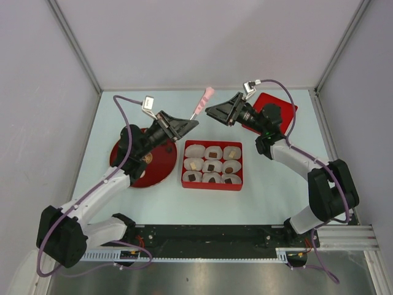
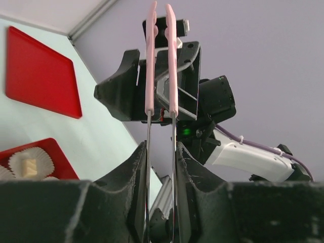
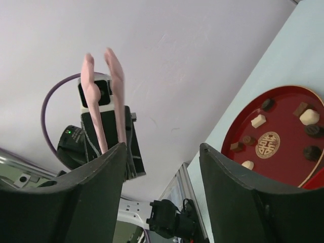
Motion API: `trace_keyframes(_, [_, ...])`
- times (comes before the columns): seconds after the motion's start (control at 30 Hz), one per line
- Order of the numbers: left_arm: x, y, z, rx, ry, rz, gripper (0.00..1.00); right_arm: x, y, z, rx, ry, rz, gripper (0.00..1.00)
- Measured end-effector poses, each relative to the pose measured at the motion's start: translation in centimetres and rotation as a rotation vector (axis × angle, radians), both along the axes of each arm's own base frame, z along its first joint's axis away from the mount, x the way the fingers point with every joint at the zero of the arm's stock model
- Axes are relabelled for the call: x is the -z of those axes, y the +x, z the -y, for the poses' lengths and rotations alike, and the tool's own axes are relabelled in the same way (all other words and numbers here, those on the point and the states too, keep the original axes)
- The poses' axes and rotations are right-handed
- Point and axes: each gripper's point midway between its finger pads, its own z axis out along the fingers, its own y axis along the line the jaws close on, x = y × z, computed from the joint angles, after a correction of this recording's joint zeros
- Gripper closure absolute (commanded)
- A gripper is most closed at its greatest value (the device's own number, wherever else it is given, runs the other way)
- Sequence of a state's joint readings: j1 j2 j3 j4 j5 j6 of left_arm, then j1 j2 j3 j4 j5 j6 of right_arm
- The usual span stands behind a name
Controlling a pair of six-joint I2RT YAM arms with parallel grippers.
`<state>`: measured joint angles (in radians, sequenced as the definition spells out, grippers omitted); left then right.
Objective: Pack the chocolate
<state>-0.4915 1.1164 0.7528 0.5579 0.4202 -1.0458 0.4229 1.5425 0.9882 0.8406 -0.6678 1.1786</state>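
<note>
The left end effector (image 2: 161, 164) is clamped on the thin metal legs of the tongs (image 2: 171, 66). The right end effector (image 3: 162, 152) is wide apart and holds nothing. The pink end of the tongs is just beside one of its fingers. Both hang just behind the red box (image 1: 212, 186).

I think the job now is handing the tongs to the left arm. To do it well, the right arm should back straight away without bumping the pink end (a knock could twist the tongs).

The tongs' long line runs from the left end effector up and away from the box, pink end farthest.

The chocolate (image 3: 258, 120) lies on the round red plate (image 3: 288, 174), left of the box. More sits in paper cups (image 1: 195, 150) inside the box. The pieces are small lumps, and I cannot tell which way they point.
</note>
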Motion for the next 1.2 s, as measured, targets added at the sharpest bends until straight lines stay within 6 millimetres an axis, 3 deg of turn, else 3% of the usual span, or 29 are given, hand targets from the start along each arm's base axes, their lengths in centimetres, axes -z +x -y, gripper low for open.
trace_keyframes(0.2, [-0.5,0.7,-2.2,-0.088,0.032,0.038,0.72,1.0,0.0,0.4,0.019,-0.059,-0.018,0.22])
trace_keyframes(0.43, [1.1,1.6,-5.1,-0.211,0.143,0.032,0.72,0.7,-0.3,2.8,0.108,-0.170,0.034,0.11])
trace_keyframes(0.77, [5.9,1.5,-9.3,-0.377,0.390,-0.056,0.71,2.2,-1.1,7.7,0.300,-0.425,0.093,0.11])
trace_keyframes(1.2, [13.5,-1.7,-16.4,-0.565,0.778,-0.331,0.68,8.0,-4.1,14.9,0.466,-0.865,0.066,0.11])
